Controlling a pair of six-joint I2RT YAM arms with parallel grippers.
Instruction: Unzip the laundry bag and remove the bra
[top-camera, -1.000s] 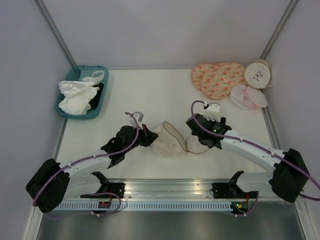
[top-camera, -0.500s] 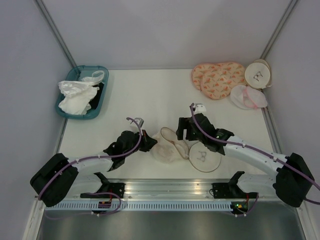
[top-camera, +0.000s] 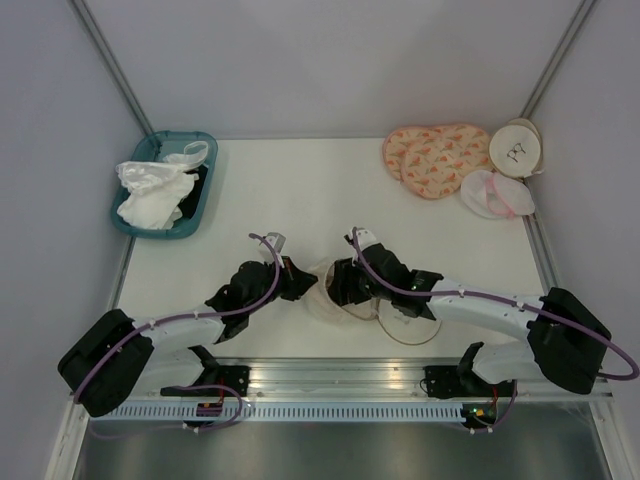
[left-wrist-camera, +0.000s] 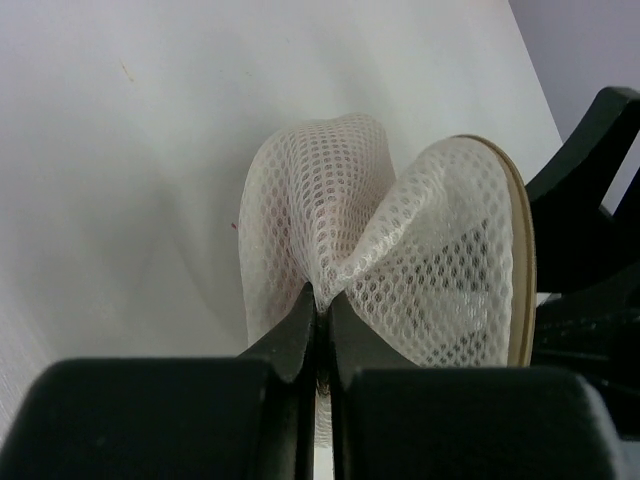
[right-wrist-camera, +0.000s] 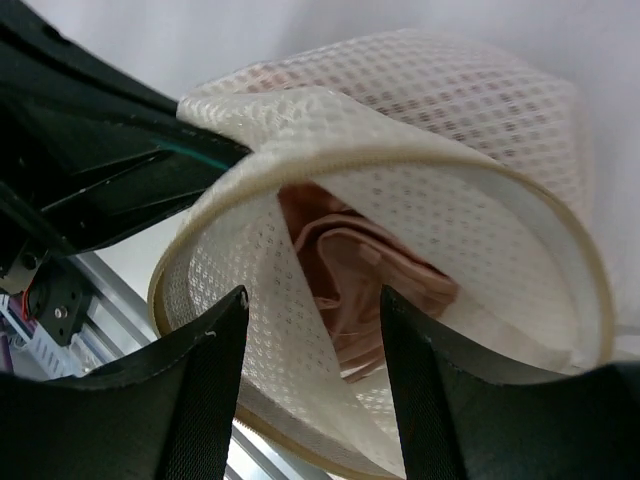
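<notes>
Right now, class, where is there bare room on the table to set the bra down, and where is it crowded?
Bare: the table's middle, between the basket and the pad, back to the far wall. Crowded: near centre, where the left gripper and right gripper meet at the bag; also the far right corner.

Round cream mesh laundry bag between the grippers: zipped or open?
Open. The laundry bag gapes at its zipper rim; the soft pinkish-beige bra lies bunched inside.
</notes>
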